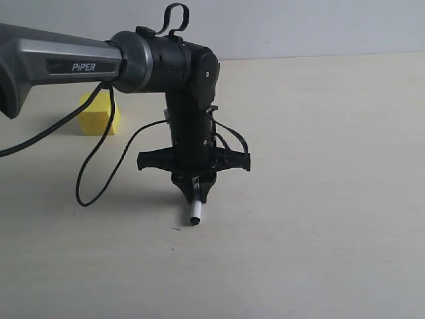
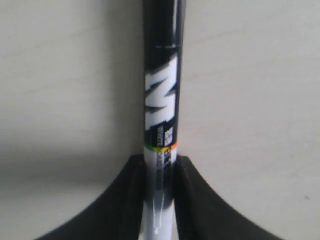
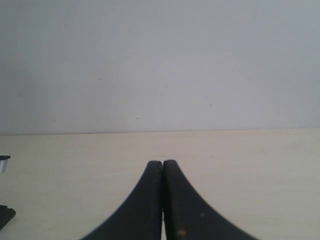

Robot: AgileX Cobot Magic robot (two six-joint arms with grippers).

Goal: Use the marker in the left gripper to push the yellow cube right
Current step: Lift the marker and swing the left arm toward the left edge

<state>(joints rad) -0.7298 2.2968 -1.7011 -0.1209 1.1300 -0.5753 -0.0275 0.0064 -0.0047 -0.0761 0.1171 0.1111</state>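
Observation:
My left gripper (image 1: 196, 193) points straight down at the table's middle and is shut on the marker (image 1: 196, 211), whose white barrel and black end stick out below the fingers, close to the table. In the left wrist view the marker (image 2: 161, 100) runs out from between the two black fingers (image 2: 125, 200), label in view and black cap facing away. The yellow cube (image 1: 97, 113) sits at the back left, partly behind the grey arm, well left of the gripper and apart from it. My right gripper (image 3: 162, 163) is shut on nothing, high over the table.
Black cables (image 1: 99, 159) loop down from the left arm between the cube and the gripper. The pale table (image 1: 319, 199) stretches to the right and front. A grey wall (image 3: 160, 60) stands beyond the table's far edge.

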